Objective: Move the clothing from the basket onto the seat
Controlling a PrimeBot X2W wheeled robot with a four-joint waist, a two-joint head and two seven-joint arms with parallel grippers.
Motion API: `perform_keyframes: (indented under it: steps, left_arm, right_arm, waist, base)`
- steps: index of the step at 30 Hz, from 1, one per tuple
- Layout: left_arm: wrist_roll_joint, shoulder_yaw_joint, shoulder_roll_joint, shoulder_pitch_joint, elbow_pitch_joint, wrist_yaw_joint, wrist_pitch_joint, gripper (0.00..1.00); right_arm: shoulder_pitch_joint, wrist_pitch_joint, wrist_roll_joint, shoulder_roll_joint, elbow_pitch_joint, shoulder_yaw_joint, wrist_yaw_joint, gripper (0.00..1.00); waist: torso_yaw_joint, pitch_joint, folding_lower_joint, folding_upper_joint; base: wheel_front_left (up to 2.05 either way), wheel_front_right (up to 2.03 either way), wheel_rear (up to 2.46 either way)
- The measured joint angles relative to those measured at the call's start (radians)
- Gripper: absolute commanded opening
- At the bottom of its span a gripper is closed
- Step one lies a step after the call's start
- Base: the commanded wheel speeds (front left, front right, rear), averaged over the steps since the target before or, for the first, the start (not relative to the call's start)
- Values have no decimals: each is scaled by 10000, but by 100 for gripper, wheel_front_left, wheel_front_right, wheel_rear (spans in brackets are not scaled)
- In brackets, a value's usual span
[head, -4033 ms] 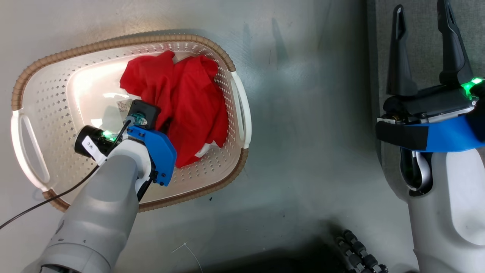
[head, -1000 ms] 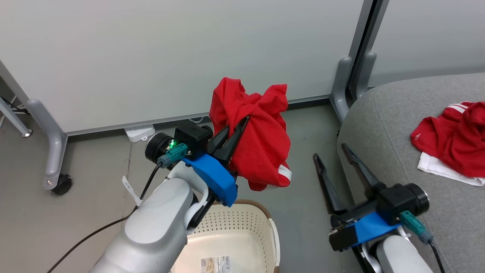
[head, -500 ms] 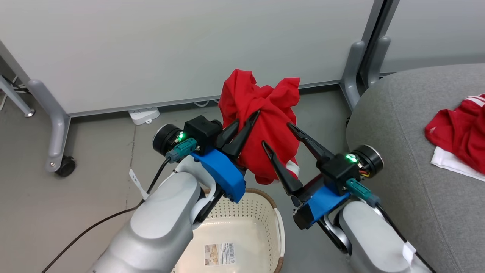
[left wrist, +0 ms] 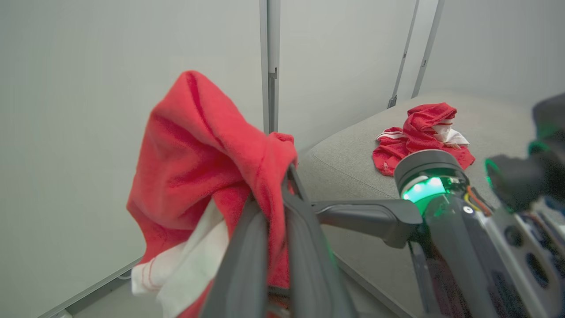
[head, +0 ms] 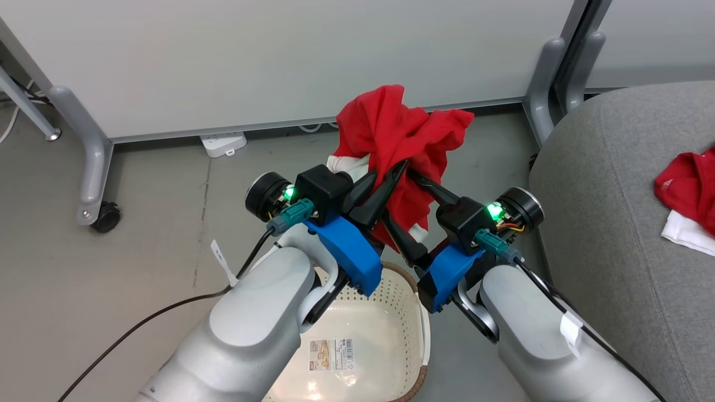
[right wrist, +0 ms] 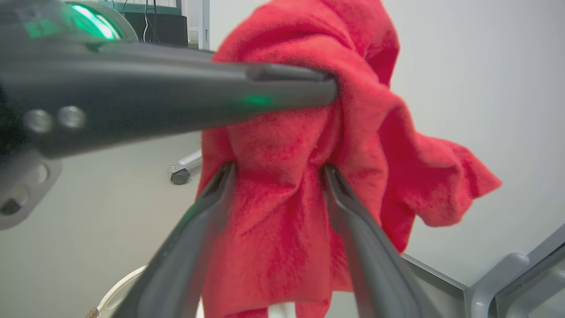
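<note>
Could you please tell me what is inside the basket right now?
A printed label lies on the basket's bare visible floor; the left forearm hides the rest.

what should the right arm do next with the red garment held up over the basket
Probably close the right pincer on the garment. Its open fingers straddle the hanging fabric close to where the shut left pincer grips it, and the seat lies on the robot's right, so a handover to that side looks likely.

Two garments [head: 402, 128] [head: 688, 181], one basket [head: 391, 304], one seat [head: 603, 223].
</note>
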Motion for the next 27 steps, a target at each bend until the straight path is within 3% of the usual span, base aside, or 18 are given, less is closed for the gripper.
perform_keyframes:
  steps: [8, 9, 10, 12, 27]
  left_arm:
    - [-167, -150, -44, -232, -79, -27, -63, 0]
    - [-171, -167, -46, -266, -82, -25, -77, 0]
    - [-184, -184, -48, -297, -86, -25, -82, 0]
    - [-240, -221, -54, -316, -86, -25, -92, 0]
    - [-431, -336, -65, -352, 86, 46, -221, 0]
  right_arm:
    - [-568, 0, 54, 238, 738, -10, 0, 99]
    - [-618, 0, 109, 268, 803, -23, 0, 43]
    - [-657, 0, 132, 293, 871, -31, 0, 4]
    - [-689, 0, 138, 330, 972, -31, 0, 0]
    - [-778, 0, 360, 412, 1223, 102, 0, 0]
  waist:
    - [109, 242, 0, 0]
    - [118, 253, 0, 0]
    - [126, 260, 0, 0]
    - [141, 254, 0, 0]
    - [133, 98, 0, 0]
  base:
    - [0, 0, 0]
    - [0, 0, 0]
    - [0, 0, 0]
    - [0, 0, 0]
    - [0, 0, 0]
